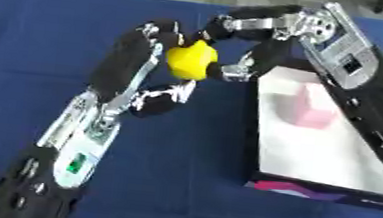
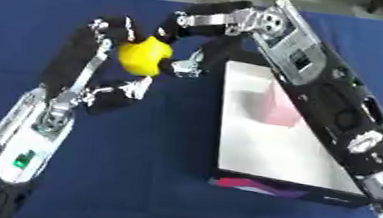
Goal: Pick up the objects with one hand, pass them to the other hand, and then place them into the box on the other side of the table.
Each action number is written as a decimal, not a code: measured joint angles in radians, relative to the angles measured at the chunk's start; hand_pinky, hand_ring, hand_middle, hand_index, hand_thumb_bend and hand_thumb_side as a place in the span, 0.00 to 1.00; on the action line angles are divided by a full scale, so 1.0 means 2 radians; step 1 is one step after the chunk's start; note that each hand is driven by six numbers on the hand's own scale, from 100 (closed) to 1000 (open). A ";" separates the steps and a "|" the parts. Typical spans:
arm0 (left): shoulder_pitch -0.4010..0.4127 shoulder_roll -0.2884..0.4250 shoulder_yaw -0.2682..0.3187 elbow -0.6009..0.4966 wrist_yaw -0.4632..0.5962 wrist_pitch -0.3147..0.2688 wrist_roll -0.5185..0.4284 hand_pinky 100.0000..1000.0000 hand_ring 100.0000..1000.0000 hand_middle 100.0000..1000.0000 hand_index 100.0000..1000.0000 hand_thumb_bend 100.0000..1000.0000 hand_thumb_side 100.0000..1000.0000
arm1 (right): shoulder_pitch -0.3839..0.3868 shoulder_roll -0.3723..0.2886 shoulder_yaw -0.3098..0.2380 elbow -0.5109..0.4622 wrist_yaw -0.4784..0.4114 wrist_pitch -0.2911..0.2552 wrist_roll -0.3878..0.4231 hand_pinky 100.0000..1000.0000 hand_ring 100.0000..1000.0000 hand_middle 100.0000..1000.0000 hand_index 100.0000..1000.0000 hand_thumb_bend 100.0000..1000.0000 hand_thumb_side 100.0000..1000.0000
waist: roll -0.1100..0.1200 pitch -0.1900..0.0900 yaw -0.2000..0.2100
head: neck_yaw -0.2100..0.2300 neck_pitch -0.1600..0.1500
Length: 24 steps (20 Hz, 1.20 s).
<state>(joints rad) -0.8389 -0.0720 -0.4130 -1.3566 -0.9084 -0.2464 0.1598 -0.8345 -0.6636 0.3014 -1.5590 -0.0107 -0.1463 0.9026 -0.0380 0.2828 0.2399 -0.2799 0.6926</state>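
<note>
Over a worktop (image 1: 26, 40) draped in deep blue cloth, 2 black-and-silver robot hands meet around a bright yellow object (image 1: 191, 61), rounded and slightly lumpy, matte in finish. The left hand (image 1: 151, 64), reaching up from the lower left, curls its fingers over the object's left and top while its thumb closes in from below. The right hand (image 1: 236, 45), entering from the upper right, has its fingers curled against the object's top and right side, so both hands grip it at once, held above the cloth. Just right of the hands sits an open box (image 1: 313, 158), rectangular, with a smooth white floor and dark outer walls; a magenta and purple pattern marks its near wall. A pale pink block (image 1: 311, 108), upright with flat faces, stands inside the box toward its far end, well apart from the yellow object.
</note>
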 measured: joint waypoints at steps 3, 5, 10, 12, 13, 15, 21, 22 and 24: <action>-0.001 0.000 0.000 0.001 -0.002 -0.001 0.001 0.63 0.56 0.48 0.56 0.00 0.00 | 0.000 0.000 0.000 0.000 -0.015 0.021 -0.002 0.85 0.87 0.44 0.57 0.00 0.35 | 0.000 0.000 0.000 | 0.000 0.000; -0.001 -0.001 0.001 0.002 -0.004 -0.001 0.003 0.63 0.56 0.48 0.56 0.00 0.00 | 0.001 0.000 0.000 0.000 -0.023 0.034 -0.006 0.85 0.86 0.42 0.55 0.00 0.31 | 0.000 0.000 0.000 | 0.000 0.000; -0.002 -0.004 0.002 0.006 -0.010 0.000 0.008 0.63 0.55 0.48 0.57 0.00 0.00 | 0.004 0.000 0.000 0.000 -0.034 0.051 -0.011 0.84 0.84 0.37 0.50 0.00 0.22 | 0.000 0.000 0.000 | 0.000 0.000; -0.002 -0.004 0.002 0.007 -0.013 0.002 0.011 0.63 0.55 0.48 0.58 0.05 0.00 | 0.004 0.000 0.000 0.000 -0.037 0.054 -0.011 0.83 0.83 0.35 0.48 0.00 0.18 | 0.000 0.000 -0.001 | -0.001 0.001; -0.002 -0.004 0.002 0.007 -0.013 0.003 0.013 0.63 0.55 0.48 0.59 0.12 0.00 | 0.004 0.000 0.000 0.000 -0.037 0.055 -0.010 0.83 0.83 0.33 0.46 0.00 0.17 | 0.000 0.000 -0.001 | -0.001 0.001; -0.002 -0.005 0.002 0.007 -0.014 0.006 0.018 0.63 0.55 0.48 0.61 0.20 0.00 | 0.004 0.000 -0.001 0.000 -0.039 0.057 -0.010 0.83 0.83 0.32 0.45 0.00 0.15 | 0.000 0.000 -0.001 | -0.002 0.002; -0.001 -0.009 0.002 0.010 -0.019 0.019 0.032 0.64 0.57 0.52 0.68 0.44 0.02 | 0.004 -0.001 -0.004 0.000 -0.049 0.071 -0.008 0.83 0.82 0.30 0.42 0.01 0.10 | 0.000 0.000 -0.003 | -0.002 0.004; -0.001 -0.009 0.002 0.010 -0.021 0.020 0.033 0.64 0.57 0.53 0.69 0.46 0.03 | 0.004 -0.001 -0.005 0.000 -0.051 0.073 -0.009 0.83 0.82 0.29 0.42 0.02 0.10 | 0.000 0.000 -0.003 | -0.002 0.004; -0.001 -0.009 0.002 0.012 -0.025 0.021 0.034 0.65 0.58 0.54 0.72 0.53 0.06 | 0.005 -0.001 -0.005 0.000 -0.054 0.079 -0.010 0.82 0.82 0.29 0.41 0.04 0.09 | 0.000 0.000 -0.003 | -0.002 0.004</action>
<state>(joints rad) -0.8418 -0.0893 -0.4096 -1.3329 -0.9579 -0.2038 0.2280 -0.8253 -0.6654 0.2911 -1.5592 -0.1192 0.0110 0.8827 -0.0380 0.2828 0.2340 -0.2835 0.7002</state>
